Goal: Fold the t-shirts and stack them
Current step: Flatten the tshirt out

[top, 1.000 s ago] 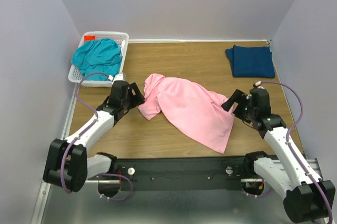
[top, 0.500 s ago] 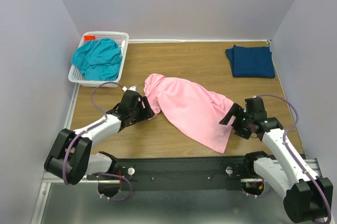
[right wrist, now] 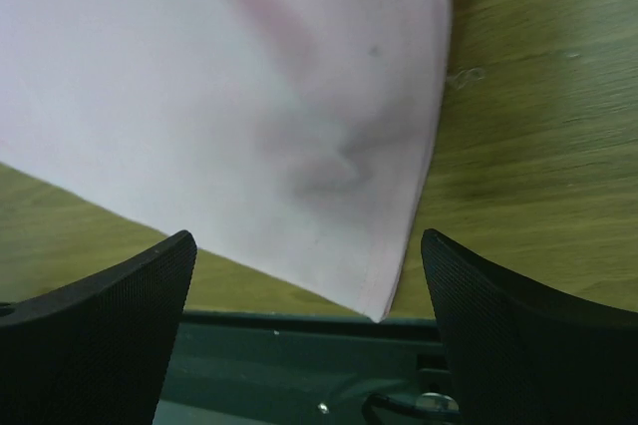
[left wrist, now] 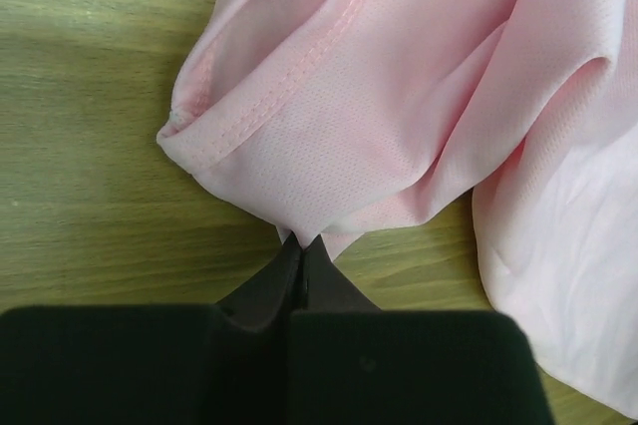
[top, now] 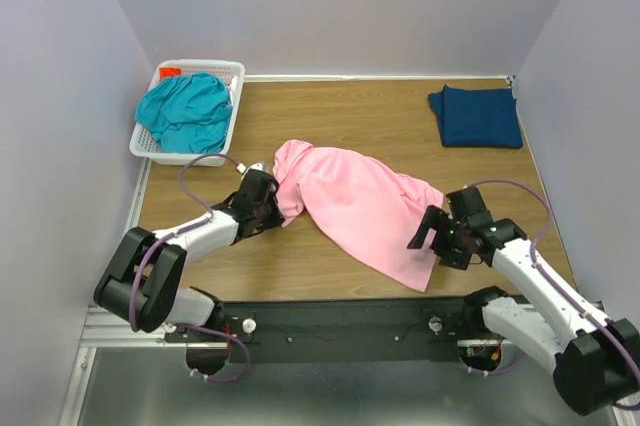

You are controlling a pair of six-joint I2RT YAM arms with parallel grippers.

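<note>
A crumpled light pink t-shirt lies across the middle of the wooden table. My left gripper is at its left end, low on the table. In the left wrist view the gripper is shut, pinching a hemmed fold of the pink fabric. My right gripper hovers open over the shirt's near right corner. In the right wrist view the right gripper straddles the pink corner without touching it. A folded navy t-shirt lies at the back right. A teal t-shirt is heaped in the basket.
The white lattice basket stands at the back left corner. A black rail runs along the table's near edge, just below the pink shirt's corner, and shows as the rail in the right wrist view. Grey walls close in on three sides.
My left gripper slid right to the pink shirt's left end and shut on its edge. The right arm moved back and down over the shirt's near corner, still open.
</note>
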